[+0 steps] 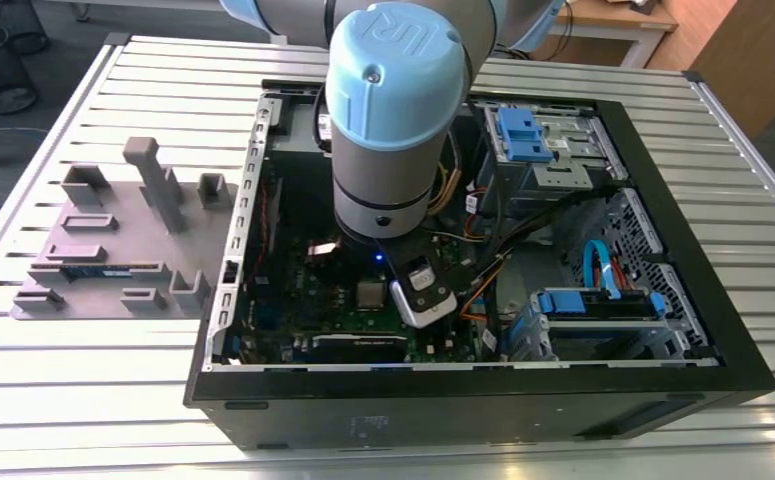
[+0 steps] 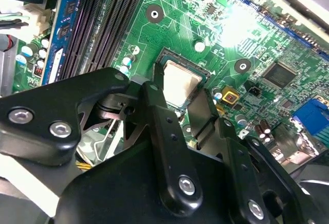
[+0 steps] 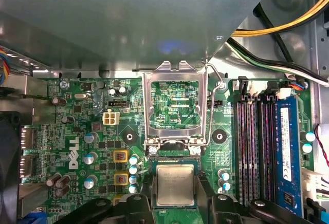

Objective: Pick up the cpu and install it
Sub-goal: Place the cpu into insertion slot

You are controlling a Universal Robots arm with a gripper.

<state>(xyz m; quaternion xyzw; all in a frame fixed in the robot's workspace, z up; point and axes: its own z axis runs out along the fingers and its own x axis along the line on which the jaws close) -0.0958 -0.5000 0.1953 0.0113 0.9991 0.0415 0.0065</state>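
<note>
Cpu [image 3: 175,184]: silvery-grey metal top, satin, not mirror-bright. My gripper [image 2: 181,88]: black, smooth, low sheen, and I noted bright steel screw heads [image 2: 186,185] on it. Green board [image 2: 241,23]: glossy lacquer that threw back a white glare. Hinged socket frame [image 3: 175,70]: bare shiny metal. Case [image 1: 494,400], lower centre of the exterior view: matt black. Table [image 1: 94,380], lower left: ribbed pale metal, dull. Arm cap [image 1: 394,50], top centre: smooth light-blue plastic, slight gloss. Tray [image 1: 107,250], left: matt grey plastic.
</note>
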